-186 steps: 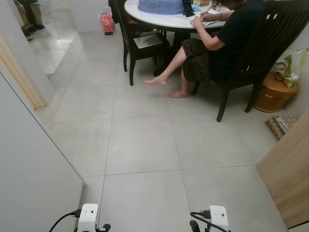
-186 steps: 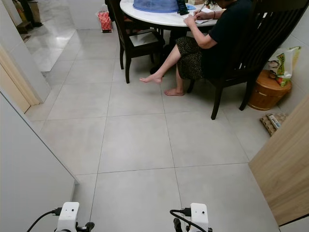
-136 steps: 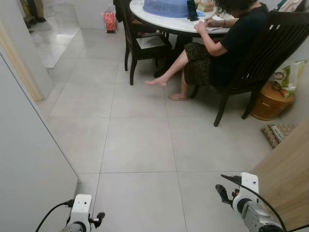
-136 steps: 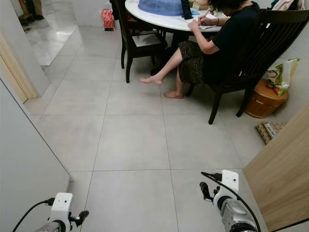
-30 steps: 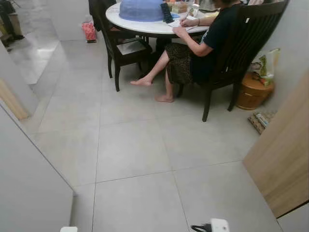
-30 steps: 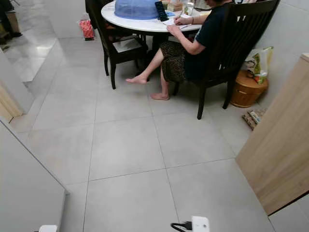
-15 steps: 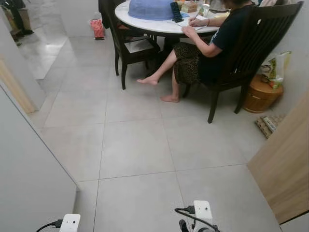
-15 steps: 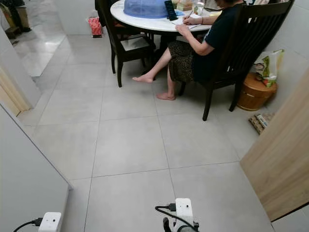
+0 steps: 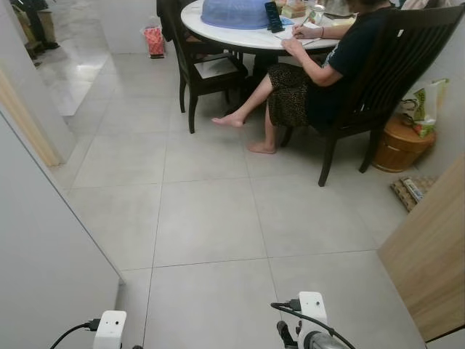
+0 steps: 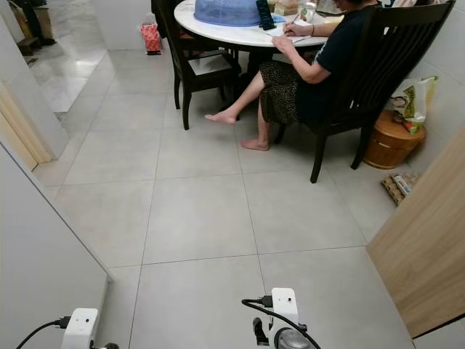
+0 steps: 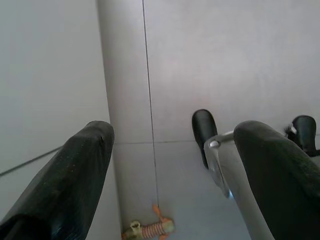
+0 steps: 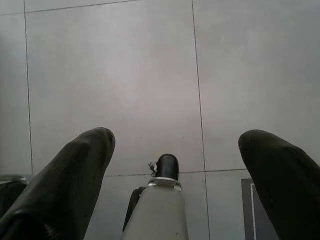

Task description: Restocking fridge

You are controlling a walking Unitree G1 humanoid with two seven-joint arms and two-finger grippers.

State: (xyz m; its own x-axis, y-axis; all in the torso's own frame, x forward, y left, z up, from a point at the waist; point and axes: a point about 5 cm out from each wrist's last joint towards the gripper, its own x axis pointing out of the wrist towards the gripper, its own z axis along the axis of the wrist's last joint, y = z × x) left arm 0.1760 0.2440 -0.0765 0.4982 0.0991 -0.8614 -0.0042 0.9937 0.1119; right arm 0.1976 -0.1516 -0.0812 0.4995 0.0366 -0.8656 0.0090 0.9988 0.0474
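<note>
Both tools hang low and empty over the grey tile floor [image 9: 211,218]: the left tool [image 11: 170,165] with fingers spread wide, the right tool [image 12: 175,165] likewise released. No fridge or groceries can be made out, so I cannot tell which arm is nearer. A pale panel [image 9: 43,247] rises at near left, a wooden one [image 9: 432,269] at near right. Far ahead, a person [image 9: 327,65] sits writing at a round counter [image 9: 232,35].
</note>
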